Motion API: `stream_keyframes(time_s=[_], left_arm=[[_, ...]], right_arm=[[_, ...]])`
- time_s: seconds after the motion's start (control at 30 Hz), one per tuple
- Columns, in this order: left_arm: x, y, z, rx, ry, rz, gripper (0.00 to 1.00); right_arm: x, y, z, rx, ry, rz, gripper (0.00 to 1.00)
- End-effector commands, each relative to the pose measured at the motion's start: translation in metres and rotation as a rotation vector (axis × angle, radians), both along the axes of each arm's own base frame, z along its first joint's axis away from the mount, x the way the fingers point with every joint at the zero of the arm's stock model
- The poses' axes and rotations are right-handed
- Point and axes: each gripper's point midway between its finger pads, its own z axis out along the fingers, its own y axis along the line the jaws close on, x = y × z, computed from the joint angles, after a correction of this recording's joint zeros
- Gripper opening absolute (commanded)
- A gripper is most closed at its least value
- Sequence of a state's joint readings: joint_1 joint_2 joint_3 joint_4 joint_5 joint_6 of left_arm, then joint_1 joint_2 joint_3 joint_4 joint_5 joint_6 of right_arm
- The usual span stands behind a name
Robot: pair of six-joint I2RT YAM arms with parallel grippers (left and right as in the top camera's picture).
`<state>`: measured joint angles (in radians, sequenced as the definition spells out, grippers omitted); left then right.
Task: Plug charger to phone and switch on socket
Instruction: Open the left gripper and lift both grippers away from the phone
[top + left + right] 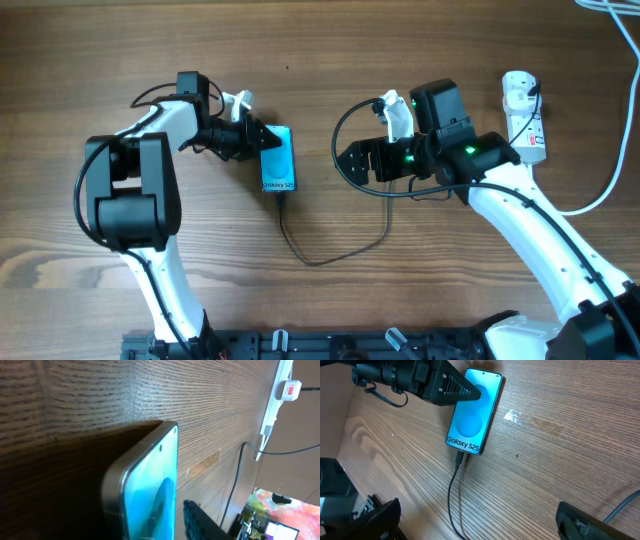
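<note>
The phone (279,160) lies tilted on the wooden table with its cyan screen up, and it also shows in the right wrist view (470,415). The charger (320,260), a thin black cable, has its plug tip in the phone's lower end (461,458) and loops right toward my right arm. My left gripper (256,140) is at the phone's upper left edge. In the left wrist view one finger (200,522) hovers just off the screen (155,495), and the other finger is hidden. My right gripper (480,525) is wide open and empty above the cable. The socket (523,115) lies at the far right.
A thicker white cord (610,170) curves along the right edge past the socket. The socket's red switch mark shows in the left wrist view (289,390). The arm bases stand at the front edge.
</note>
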<state>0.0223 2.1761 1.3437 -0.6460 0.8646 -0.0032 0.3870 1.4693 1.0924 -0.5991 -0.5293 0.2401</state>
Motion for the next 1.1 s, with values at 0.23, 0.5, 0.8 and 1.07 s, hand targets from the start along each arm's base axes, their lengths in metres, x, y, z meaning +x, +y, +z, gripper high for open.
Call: stream_keyframes(time_s=[0.23, 0.5, 0.8, 1.07], left_arm=[[-0.009, 0.049, -0.055, 0.366, 0.045, 0.014, 0.64], [-0.009, 0.077, -0.067, 0.542, 0.056, 0.035, 0.65], [-0.008, 0.112, -0.075, 0.748, 0.065, 0.072, 0.66], [0.032, 0.097, 0.019, 0.643, -0.092, 0.160, 0.61]], right_arm=[[0.004, -0.001, 0.013, -0.004, -0.057, 0.012, 1.00], [0.004, -0.001, 0.013, -0.005, -0.059, 0.014, 1.00], [0.005, -0.001, 0.013, -0.005, -0.059, 0.013, 1.00], [0.007, 0.000, 0.016, 0.001, -0.071, 0.011, 0.99]])
